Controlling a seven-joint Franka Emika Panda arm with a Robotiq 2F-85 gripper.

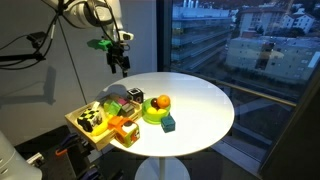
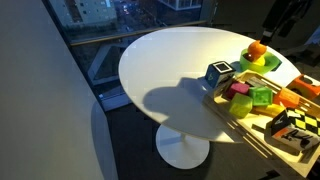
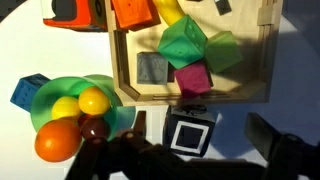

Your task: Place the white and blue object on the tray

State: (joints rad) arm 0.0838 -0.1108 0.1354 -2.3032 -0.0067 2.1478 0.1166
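Note:
The white and blue object is a small cube [image 2: 218, 72] with a white square frame on its top. It stands on the round white table [image 1: 200, 100], just outside the edge of the wooden tray [image 1: 75, 117]. In the wrist view the cube [image 3: 190, 132] looks dark and lies right below the tray's rim [image 3: 270, 60]. It also shows in an exterior view [image 1: 135, 97]. My gripper [image 1: 120, 62] hangs well above the table, over the cube. In the wrist view the gripper [image 3: 205, 148] is open and empty, its fingers on either side of the cube.
A green bowl [image 3: 45, 100] of toy fruit stands beside the cube, with a blue cube [image 3: 28, 92] at its far side. The tray holds several blocks in green, pink, orange and grey [image 3: 190, 45]. A window runs behind the table.

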